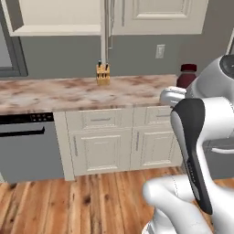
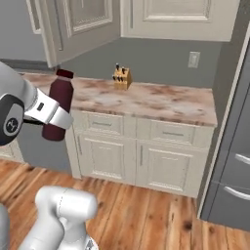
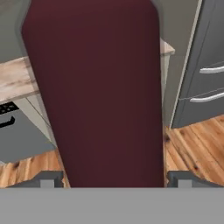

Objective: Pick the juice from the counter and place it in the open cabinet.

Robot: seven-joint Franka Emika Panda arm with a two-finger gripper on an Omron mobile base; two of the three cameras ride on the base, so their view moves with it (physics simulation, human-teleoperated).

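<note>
1. Hand view: the juice [image 3: 94, 92] is right up against the lens, upright, dark maroon. One gripper [image 3: 113, 178] fingertip sits each side of its base; the fingers [image 3: 49, 178] are clamped on the bottle.
2. Right base view, far left: the juice [image 2: 58, 105] hangs in the air in front of the cabinets, upright, dark red cap on top, off any surface – white hand wrapped across its lower half.
3. Just behind and to the right of it: the wall counter [image 2: 161, 105], pinkish marbled top, with a tan knife block [image 2: 122, 77] at the back by the wall.
4. Above, at upper left: the open cabinet [image 2: 83, 24] – panelled door swung outward; interior hidden from this side.
5. Left base view: dishwasher [image 1: 27, 146] at left under the counter, knife block [image 1: 103, 74] mid-counter, cabinet shelf edge [image 1: 59, 29] above.
6. Far right in that view: the bottle's cap and neck [image 1: 187, 75] poke up behind the white arm; body mostly hidden.
7. Wall outlet [image 2: 194, 59] right of the block; grey fridge [image 2: 234, 161] at far right.
</note>
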